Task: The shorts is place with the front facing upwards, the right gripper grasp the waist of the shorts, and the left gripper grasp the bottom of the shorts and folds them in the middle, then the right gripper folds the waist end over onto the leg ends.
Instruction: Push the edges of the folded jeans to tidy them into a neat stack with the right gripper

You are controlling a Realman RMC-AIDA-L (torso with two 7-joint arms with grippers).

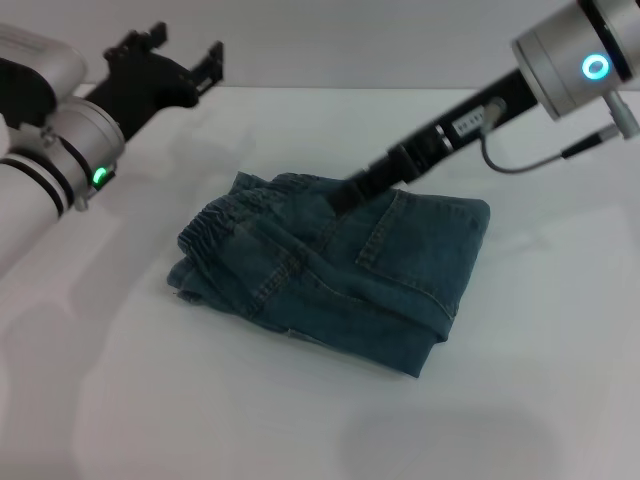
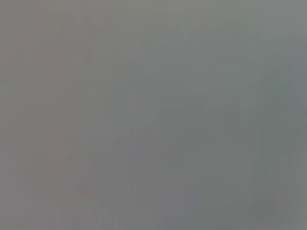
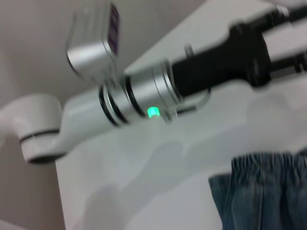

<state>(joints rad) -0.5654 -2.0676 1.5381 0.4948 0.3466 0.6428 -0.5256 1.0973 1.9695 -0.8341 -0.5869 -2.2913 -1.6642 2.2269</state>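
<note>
The blue-green denim shorts [image 1: 340, 270] lie folded into a compact bundle in the middle of the white table [image 1: 520, 400]. Their gathered waist [image 1: 212, 222] shows along the bundle's left end, and also in the right wrist view [image 3: 266, 163]. I cannot make out the leg hems. My right gripper [image 1: 345, 196] reaches down from the upper right, its black tip hovering above the denim at the bundle's far edge. The left gripper [image 1: 185, 52] hangs raised at the upper left, away from the shorts, open and empty. The left wrist view is plain grey.
The left arm [image 3: 139, 93] with its green lamp stretches over the table beyond the waistband. White tabletop surrounds the bundle on every side, and a pale wall stands behind the table's far edge.
</note>
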